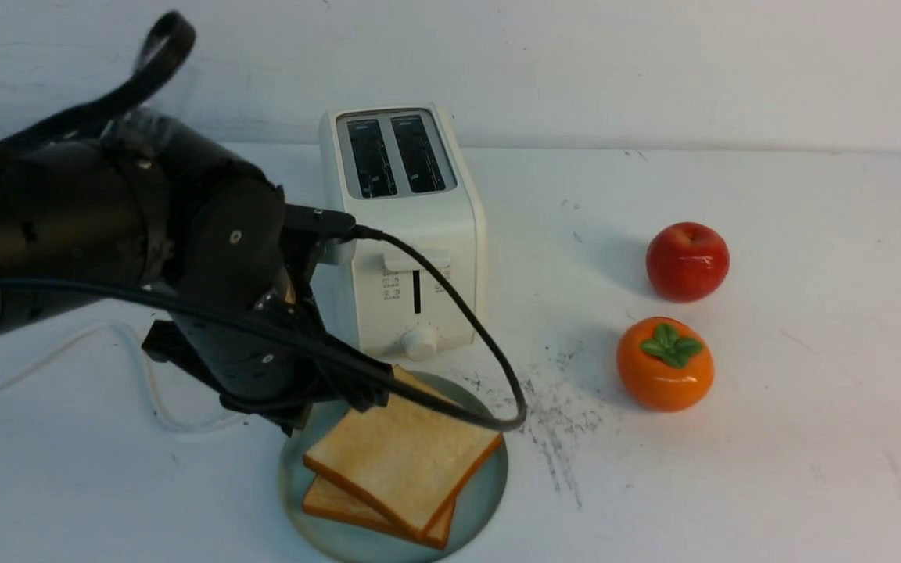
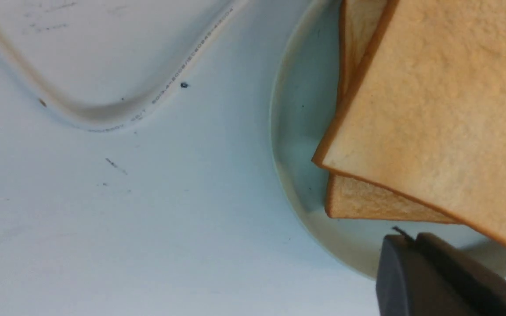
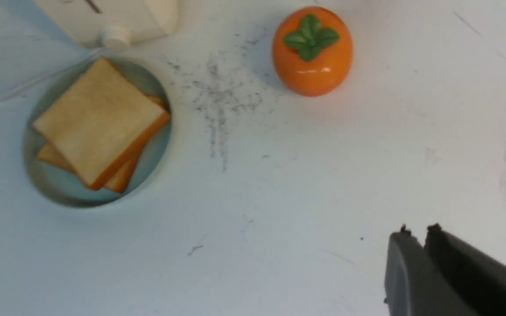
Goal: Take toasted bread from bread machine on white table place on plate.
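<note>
Both square slices of toasted bread (image 1: pixel 403 453), pale golden with orange-brown crusts, are stacked askew on a round blue-green plate (image 1: pixel 484 500), so you have the task's bread on its plate. The plate rests on a scuffed white table (image 1: pixel 732 485), just in front of a cream-white two-slot toaster (image 1: pixel 419 234).

Your front view shows the toaster's dark slots and a shiny red apple (image 1: pixel 687 262) behind a round orange persimmon (image 1: pixel 665 363) with green leaves; your right wrist view shows the persimmon and only the toaster's lower front. In the front view, your left arm (image 1: pixel 224 258) and a black cable (image 1: pixel 294 336) cover part of the plate.

Your left wrist view alone reveals tiny printed lettering on the white cord (image 2: pixel 117 116). It also shows your left gripper (image 2: pixel 404 237) clenched on nothing, its tips near the bread.

Only your right wrist view shows your right gripper (image 3: pixel 419 228), well apart from the bread. Its dark fingers stand very close together; whether they fully meet, you cannot tell.
</note>
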{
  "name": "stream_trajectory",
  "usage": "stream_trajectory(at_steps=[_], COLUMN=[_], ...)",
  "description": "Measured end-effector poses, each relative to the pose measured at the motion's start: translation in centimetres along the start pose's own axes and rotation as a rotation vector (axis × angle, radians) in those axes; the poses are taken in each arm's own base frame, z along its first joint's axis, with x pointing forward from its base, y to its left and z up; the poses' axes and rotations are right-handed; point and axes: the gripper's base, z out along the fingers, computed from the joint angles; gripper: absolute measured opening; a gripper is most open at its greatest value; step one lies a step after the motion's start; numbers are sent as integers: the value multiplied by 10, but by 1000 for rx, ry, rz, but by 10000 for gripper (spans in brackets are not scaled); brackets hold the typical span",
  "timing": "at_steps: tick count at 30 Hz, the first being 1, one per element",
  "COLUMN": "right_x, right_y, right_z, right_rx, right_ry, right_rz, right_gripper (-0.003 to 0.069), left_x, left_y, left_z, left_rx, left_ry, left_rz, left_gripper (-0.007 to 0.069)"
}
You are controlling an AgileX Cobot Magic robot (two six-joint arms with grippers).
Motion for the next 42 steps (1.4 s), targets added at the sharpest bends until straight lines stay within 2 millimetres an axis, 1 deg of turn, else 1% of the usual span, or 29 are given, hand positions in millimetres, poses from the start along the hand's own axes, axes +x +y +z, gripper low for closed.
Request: stream_trajectory(at_steps=[1,3,6,8,9,11,13,15,16,17,18,21,24,28,42], right_x=[8,17,37,46,54,66,73,78,81,82,85,90,93,94,94], right_y=[7,13,22,24,26,26,23,16,10,9,1,-10,-16,-18,-18], right_z=[-15,-30,-57,-67,-73,-77,-71,-59,-45,-43,-27,-6,5,8,9], right_rx=[-26,-40,-46,-46,-43,-32,-22,-2,12,14,33,66,92,98,97], right_ry=[-45,-89,-167,-212,-265,-362,-415,-493,-510,-514,-533,-578,-621,-632,-626], right_rz=[-34,-55,-97,-112,-126,-144,-140,-120,-101,-97,-73,-40,-23,-17,-17], right_gripper=[1,-15,-18,-18,-18,-18,-17,-16,-16,-16,-15,-14,-13,-11,-1], left_x=[-1,-2,-3,-2,-1,0,0,0,0,1,1,1,1,1,1], left_y=[0,0,1,1,1,2,2,2,2,2,2,2,2,2,2], left_z=[-5,-10,-16,-17,-17,-17,-17,-17,-17,-17,-17,-17,-17,-17,-17], left_rx=[3,7,11,9,6,2,2,3,3,3,2,1,1,1,1], left_ry=[-10,-21,-35,-31,-19,-6,-2,0,0,1,3,6,7,7,7], left_rz=[10,19,26,28,28,26,26,24,24,24,24,24,24,24,24], left_gripper=[-14,-14,-14,-14,-14,-14,-14,-14,-14,-14,-14,-14,-14,-14,-14])
